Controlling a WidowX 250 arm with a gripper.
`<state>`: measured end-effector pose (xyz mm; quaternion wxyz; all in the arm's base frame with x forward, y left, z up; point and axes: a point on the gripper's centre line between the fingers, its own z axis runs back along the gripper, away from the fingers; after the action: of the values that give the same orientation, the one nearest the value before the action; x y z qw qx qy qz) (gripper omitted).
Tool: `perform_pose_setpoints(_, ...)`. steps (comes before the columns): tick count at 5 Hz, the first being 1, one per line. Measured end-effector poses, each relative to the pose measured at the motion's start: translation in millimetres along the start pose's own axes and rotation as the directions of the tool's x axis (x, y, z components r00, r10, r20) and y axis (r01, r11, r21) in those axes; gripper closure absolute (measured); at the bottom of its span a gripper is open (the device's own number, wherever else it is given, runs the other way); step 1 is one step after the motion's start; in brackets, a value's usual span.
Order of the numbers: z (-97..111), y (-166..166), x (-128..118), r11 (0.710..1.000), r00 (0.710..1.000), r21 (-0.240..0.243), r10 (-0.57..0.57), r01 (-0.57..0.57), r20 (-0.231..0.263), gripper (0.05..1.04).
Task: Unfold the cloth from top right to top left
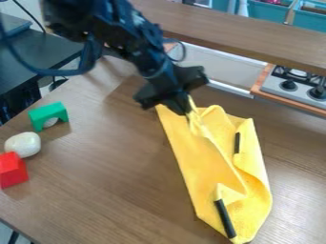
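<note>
Black throughout, extends with the arm [121,33] from the far left, over the wooden table [108,167], and slants down toward the right. Ends in the gripper [185,110], low and angled downward at the far end of the yellow cloth [181,147]. Meets a raised, puckered peak of fabric there; cannot tell the jaws as open or closed, nor as gripping the cloth or only touching it. Lies right of centre with the cloth, lengthwise from the gripper to the near right, creased and folded along the right side. Shows one dark stick [237,143] among the folds on the right and a longer black stick [225,218] at the near end. Continues at the left with a green arch block [47,112], a whitish rounded object [23,144] just nearer, and a red block [13,170] beside that. Includes a toy stove [298,86] at the far right, beyond the table.
</note>
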<state>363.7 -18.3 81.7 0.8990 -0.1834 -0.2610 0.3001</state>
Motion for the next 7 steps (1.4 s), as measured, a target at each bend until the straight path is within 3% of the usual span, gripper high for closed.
perform_pose_setpoints(1,16,22,3,1.0,0.999,-0.005,-0.007,0.007,-0.033,1.035)
perform_pose_setpoints(2,20,39,-2,0.999,0.995,0.012,-0.035,0.036,-0.091,1.035)
perform_pose_setpoints(3,25,49,-1,0.998,0.992,0.028,-0.055,0.058,-0.114,1.035)
perform_pose_setpoints(4,28,61,-2,0.996,0.989,0.066,-0.055,0.065,-0.141,1.035)
perform_pose_setpoints(6,17,85,-11,0.976,0.967,0.188,-0.06,0.109,-0.248,1.035)
perform_pose_setpoints(7,12,93,-10,0.956,0.969,0.258,-0.074,0.136,-0.235,1.035)
